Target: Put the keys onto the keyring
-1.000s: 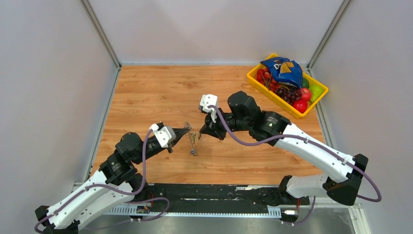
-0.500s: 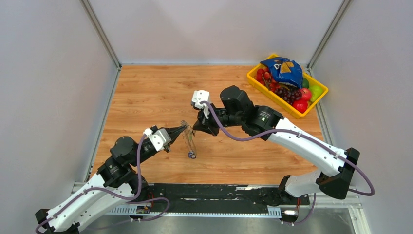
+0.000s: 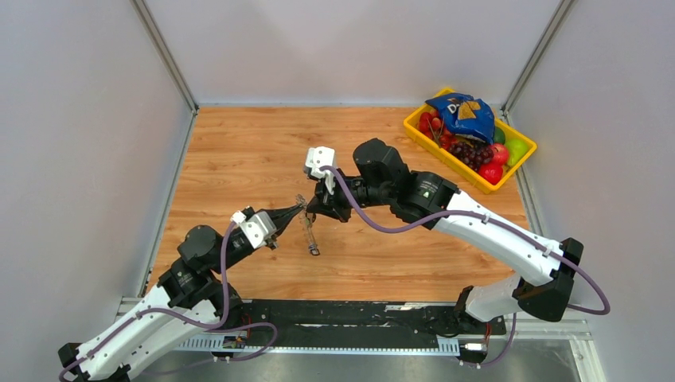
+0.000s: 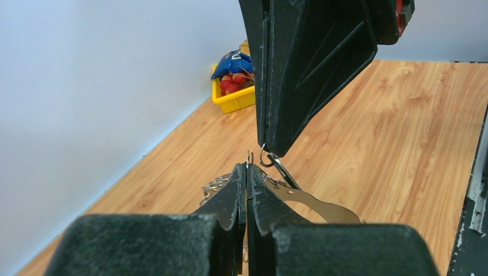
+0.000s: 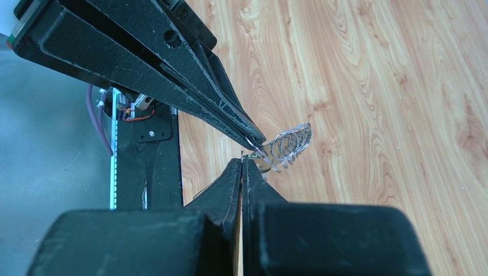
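Silver keyring (image 5: pixel 290 146) sits at the clamped left end effector (image 4: pixel 247 172). The right end effector (image 5: pixel 241 167), fingers together, touches it. Keys (image 3: pixel 310 237) dangle beneath. Blue bag (image 3: pixel 462 111) reads "D". Table (image 3: pixel 239 151) lies open around.

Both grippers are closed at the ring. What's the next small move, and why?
Probably hold the left gripper clamped on the keyring and ease the right gripper slightly toward it to thread the key on: both tips nearly touch, and the key hangs below them.
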